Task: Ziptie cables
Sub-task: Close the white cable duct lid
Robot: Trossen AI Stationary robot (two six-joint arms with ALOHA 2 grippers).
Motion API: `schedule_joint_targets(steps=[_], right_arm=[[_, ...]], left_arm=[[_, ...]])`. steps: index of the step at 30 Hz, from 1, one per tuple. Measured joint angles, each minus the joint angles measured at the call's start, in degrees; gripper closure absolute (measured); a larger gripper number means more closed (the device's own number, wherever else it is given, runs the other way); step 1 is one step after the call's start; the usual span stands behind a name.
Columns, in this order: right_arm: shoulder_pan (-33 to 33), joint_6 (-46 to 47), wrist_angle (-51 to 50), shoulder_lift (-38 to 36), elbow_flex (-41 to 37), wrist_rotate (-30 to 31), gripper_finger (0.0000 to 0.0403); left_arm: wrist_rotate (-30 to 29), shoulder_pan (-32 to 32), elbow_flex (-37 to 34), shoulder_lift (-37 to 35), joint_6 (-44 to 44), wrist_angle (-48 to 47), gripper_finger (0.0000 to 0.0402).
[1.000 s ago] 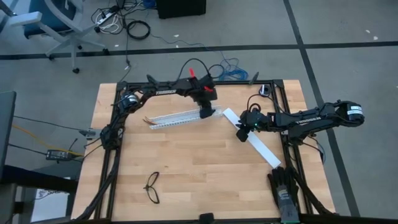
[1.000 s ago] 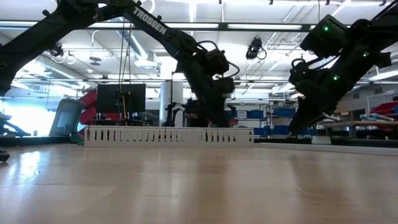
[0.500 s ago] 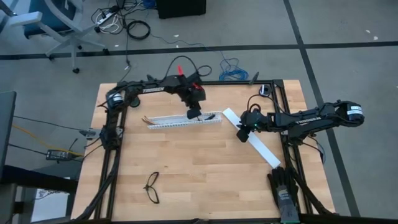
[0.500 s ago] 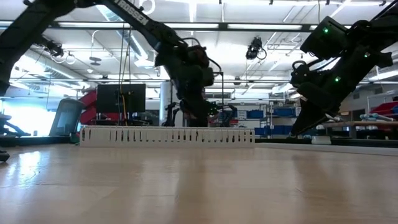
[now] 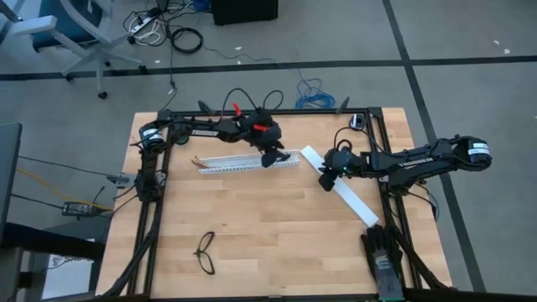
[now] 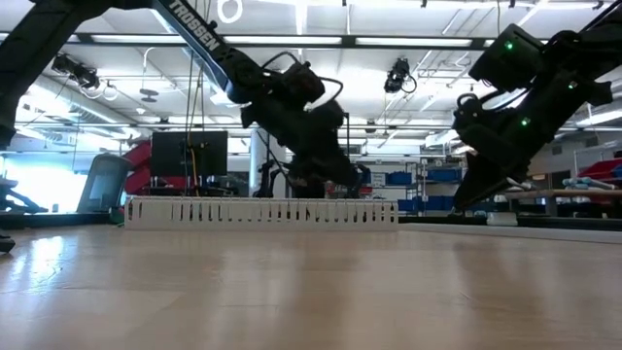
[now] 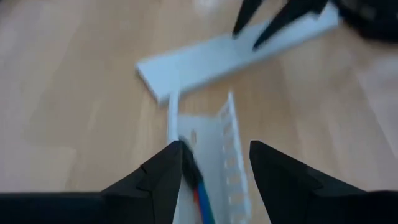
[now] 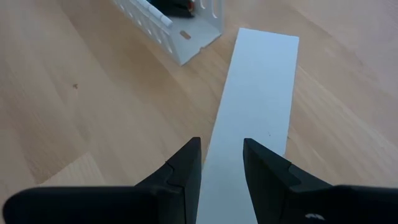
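— Cables (image 7: 196, 188) first: where are they?
— Inside the white slotted duct (image 5: 235, 164), which lies along the far part of the table (image 5: 252, 226). The left wrist view shows their dark end with blue and red strands running along the channel, right beside one finger of the left gripper (image 5: 272, 158).
— Is that gripper clamped on them?
— No. It hangs over the duct's right end with its fingers spread, and only the channel with the cables in it shows in the gap between them. Nothing is grasped.
— And the right gripper (image 5: 325, 181)?
— It is over the wide flat white strip (image 5: 352, 200), which lies slantwise just right of the duct, one end near the duct's end. Its fingers stand a little apart with the strip's surface showing in the gap, so it is released too. Whether the tips touch the strip, I cannot tell.
— The ziptie?
— I cannot make it out in any view.
— Anything else?
— Black glasses (image 5: 205, 252) lie near the front left, well apart from both arms.
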Motion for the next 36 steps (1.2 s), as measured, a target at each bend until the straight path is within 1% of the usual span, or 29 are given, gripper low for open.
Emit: schedule_joint_targets(steps=[7, 13, 16, 20, 24, 29, 31, 33, 36], right_arm=[[0.0, 0.07, 0.68, 0.0, 0.0, 0.0, 0.0296], [0.0, 0.07, 0.89, 0.0, 0.0, 0.0, 0.0296], [0.0, 0.11, 0.94, 0.0, 0.0, 0.0, 0.0296], [0.0, 0.11, 1.23, 0.0, 0.0, -0.07, 0.0296], [0.0, 0.56, 1.29, 0.0, 0.0, -0.37, 0.0296], [0.35, 1.11, 1.33, 0.0, 0.0, -0.53, 0.0296], [0.82, 1.11, 1.35, 0.0, 0.0, -0.55, 0.0296], [1.24, 1.11, 1.47, 0.0, 0.0, -0.58, 0.0296], [1.93, 1.09, 2.06, 0.0, 0.0, -0.61, 0.0296]], left_arm=[[-4.51, -0.22, 0.01, -0.02, -1.19, 6.57, 0.0203], [-4.68, -0.74, -0.01, -0.02, -4.17, 7.8, 0.0203], [-4.52, -1.36, -0.01, -0.02, -4.23, 6.79, 0.0199], [-4.86, -2.09, -0.01, -0.02, -4.1, 5.94, 0.0172], [-8.06, -2.75, -0.01, -0.02, -4.04, 5.84, 0.0128], [-8.86, -3.6, -0.01, -0.02, -4.4, 6.41, 0.0082], [-8.85, -3.95, -0.01, -0.02, -6.94, 6.81, 0.0074], [-8.57, -4.3, -0.04, -0.02, -6.38, 6.85, 0.0071], [-8.61, -5.4, -1.44, -0.02, 0.93, 6.98, 0.0072]])
